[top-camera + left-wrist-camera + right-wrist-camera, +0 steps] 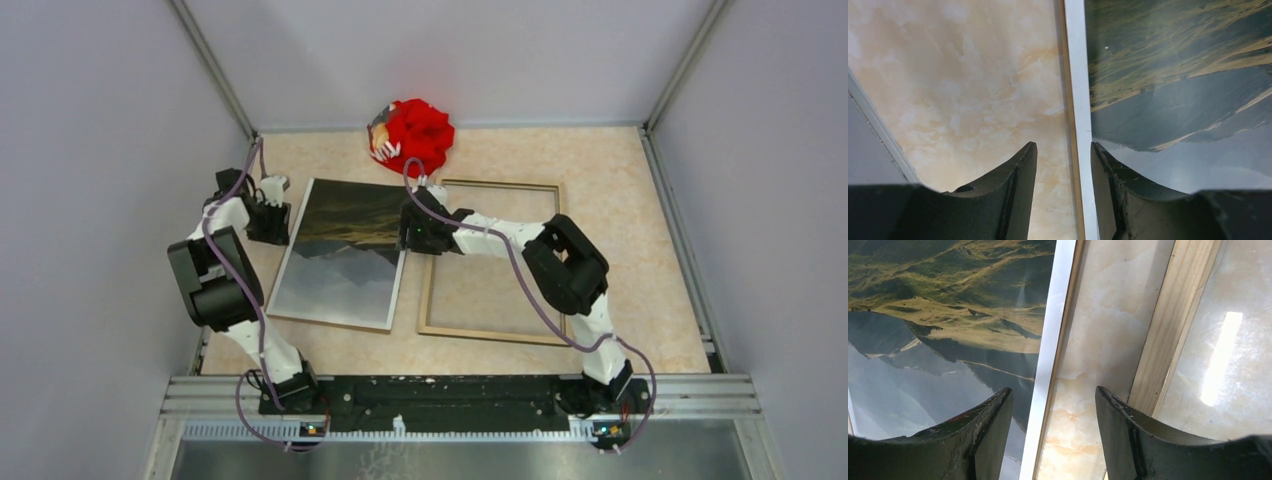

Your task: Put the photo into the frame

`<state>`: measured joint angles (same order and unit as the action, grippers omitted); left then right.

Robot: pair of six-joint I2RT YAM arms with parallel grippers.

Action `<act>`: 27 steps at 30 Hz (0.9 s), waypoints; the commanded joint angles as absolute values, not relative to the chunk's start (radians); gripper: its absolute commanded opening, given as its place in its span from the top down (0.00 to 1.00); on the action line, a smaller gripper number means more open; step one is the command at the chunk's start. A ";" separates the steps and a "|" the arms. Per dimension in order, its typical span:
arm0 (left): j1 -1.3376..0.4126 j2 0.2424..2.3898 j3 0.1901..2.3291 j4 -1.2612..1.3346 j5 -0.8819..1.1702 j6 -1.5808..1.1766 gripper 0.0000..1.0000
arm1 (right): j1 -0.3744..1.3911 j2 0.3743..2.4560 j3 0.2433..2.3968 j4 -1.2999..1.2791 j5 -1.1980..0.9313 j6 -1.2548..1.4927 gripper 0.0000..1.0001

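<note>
The photo (pixel 345 255), a dark mountain print with a thin white edge, lies face up and flat on the table, left of centre. Just right of it lies the frame (pixel 490 335), light wood side up. My left gripper (pixel 283 226) is open over the photo's upper left edge. In the left wrist view the left gripper (pixel 1063 146) straddles the white edge of the photo (pixel 1173 75), one finger over the table and one over the print. My right gripper (pixel 408 232) is open over the photo's right edge. In the right wrist view the right gripper (pixel 1053 390) spans the photo (pixel 948 315) and the gap beside the frame (pixel 1173 315).
A red cloth bundle (pixel 415 135) sits at the back of the table, just beyond the photo and frame. Grey walls with metal corner rails (pixel 215 75) close in the left, back and right. The arms' mounting rail (pixel 450 390) runs along the near edge.
</note>
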<state>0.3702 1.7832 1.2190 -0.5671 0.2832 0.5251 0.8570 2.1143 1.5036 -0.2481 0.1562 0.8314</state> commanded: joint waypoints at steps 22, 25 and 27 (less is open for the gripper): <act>0.281 1.851 1.162 -0.449 0.250 0.476 0.54 | 0.837 2.209 1.586 -0.196 0.011 0.949 0.39; 0.273 1.851 1.157 -0.446 0.252 0.473 0.55 | 0.837 2.214 1.589 -0.188 0.002 0.954 0.39; 0.270 1.850 1.153 -0.446 0.255 0.474 0.55 | 0.838 2.217 1.590 -0.183 -0.016 0.957 0.39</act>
